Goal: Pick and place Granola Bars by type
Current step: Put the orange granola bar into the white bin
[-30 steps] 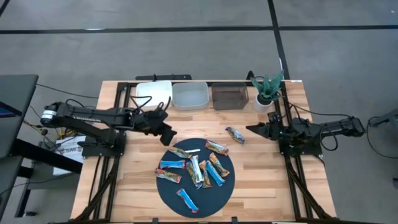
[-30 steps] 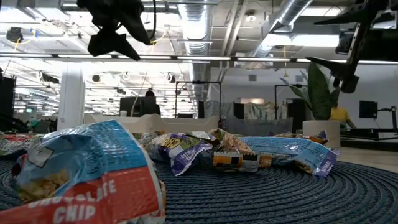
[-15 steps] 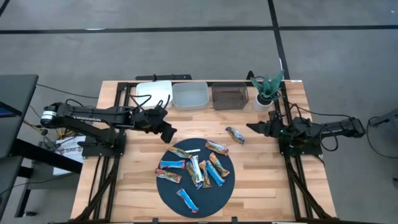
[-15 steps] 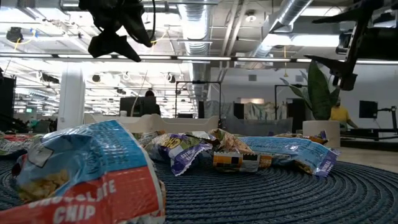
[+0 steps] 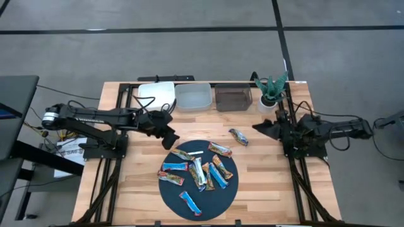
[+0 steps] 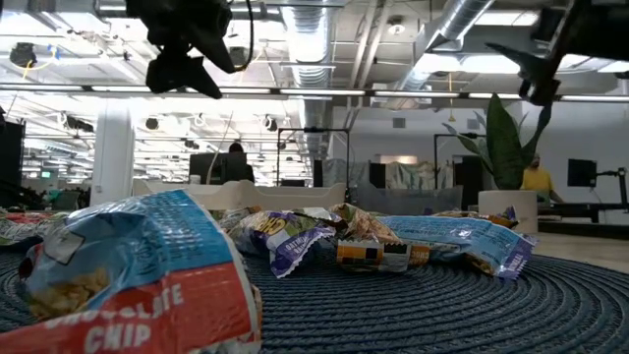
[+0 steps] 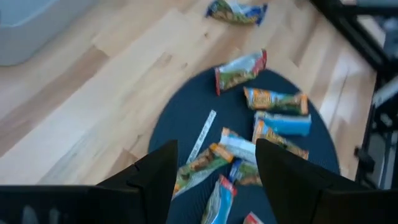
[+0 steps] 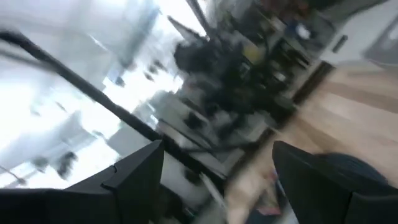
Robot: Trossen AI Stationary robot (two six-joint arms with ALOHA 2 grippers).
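The round dark mat point(image 5: 169, 195) is crowded in the middle with Granola Bars point(image 5: 201, 171) lying close together, some overlapping, so there is little room between them. One bar point(image 5: 238, 136) lies alone on bare wood with space all around. Bins point(image 5: 192, 96) and a potted plant point(image 5: 270, 92) block the far edge.

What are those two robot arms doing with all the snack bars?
They are sorting granola bars heaped on a round dark mat. One bar lies alone on the wooden table. The left pincer hangs open, empty, above the mat's edge. The right pincer hangs open beside the lone bar. Three bins wait at the back; no bars show in them.
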